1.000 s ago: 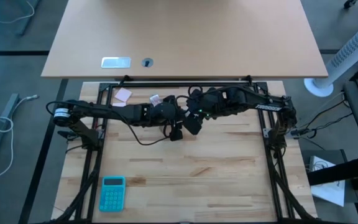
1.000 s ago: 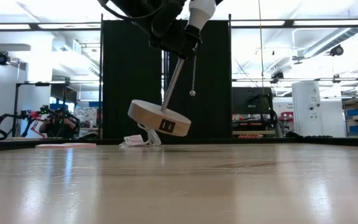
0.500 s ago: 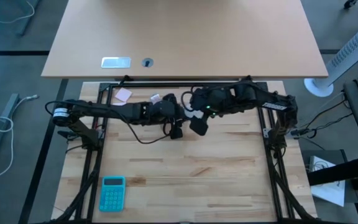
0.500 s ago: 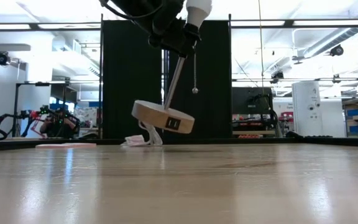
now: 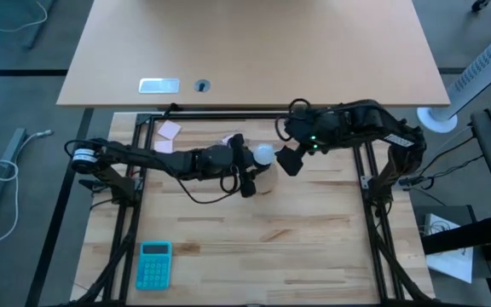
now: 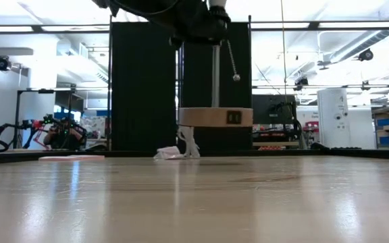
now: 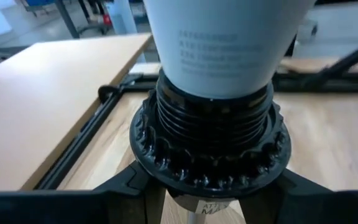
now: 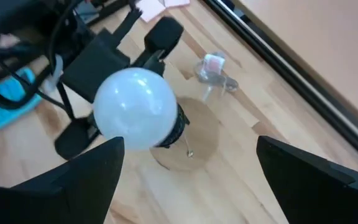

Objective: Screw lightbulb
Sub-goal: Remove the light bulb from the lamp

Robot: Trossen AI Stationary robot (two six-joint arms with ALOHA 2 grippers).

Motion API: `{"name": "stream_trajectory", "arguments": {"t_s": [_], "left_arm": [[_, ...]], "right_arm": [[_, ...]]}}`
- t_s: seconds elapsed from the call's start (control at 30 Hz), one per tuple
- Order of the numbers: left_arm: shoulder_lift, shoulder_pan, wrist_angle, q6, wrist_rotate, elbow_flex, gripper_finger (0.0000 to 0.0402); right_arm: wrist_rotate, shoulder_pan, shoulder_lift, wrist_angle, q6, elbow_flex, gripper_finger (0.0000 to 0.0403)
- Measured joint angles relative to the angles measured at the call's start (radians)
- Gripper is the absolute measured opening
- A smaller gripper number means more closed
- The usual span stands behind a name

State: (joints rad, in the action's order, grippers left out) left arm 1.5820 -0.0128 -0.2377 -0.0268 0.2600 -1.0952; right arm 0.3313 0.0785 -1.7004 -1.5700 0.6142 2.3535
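Now left pincer (image 5: 247,166) clenched on black socket (image 7: 211,140) w/ lightbulb (image 8: 135,109); right pincer (image 5: 290,160) released, nearby.

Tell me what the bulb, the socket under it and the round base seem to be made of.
The bulb: frosted white glass or plastic; matte with a soft sheen, and the look does not settle which.
The socket: probably black moulded plastic, with glossy ribs and a notched collar.
The round base: apparently pale unpainted wood, with light tan sides like the table.
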Motion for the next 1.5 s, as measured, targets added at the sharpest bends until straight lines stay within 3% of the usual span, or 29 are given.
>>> {"name": "stream_trajectory", "arguments": {"t_s": [0.17, 0.7, 1.03, 1.5], "left_arm": [[0.037, 0.000, -0.120, 0.051, 0.001, 0.059, 0.0146], [0.127, 0.006, -0.156, 0.035, -0.012, 0.091, 0.0146], [0.124, 0.008, -0.147, 0.017, -0.010, 0.091, 0.0146], [0.113, 0.010, -0.127, 0.012, -0.020, 0.091, 0.0146]], "right_arm": [[0.000, 0.016, 0.004, -0.001, 0.001, 0.000, 0.0361], [-0.071, 0.015, -0.157, 0.004, -0.296, -0.002, 0.0361], [-0.109, -0.031, -0.244, 0.000, -0.273, -0.002, 0.0358], [-0.130, -0.049, -0.251, 0.001, -0.278, -0.002, 0.0261]]}}
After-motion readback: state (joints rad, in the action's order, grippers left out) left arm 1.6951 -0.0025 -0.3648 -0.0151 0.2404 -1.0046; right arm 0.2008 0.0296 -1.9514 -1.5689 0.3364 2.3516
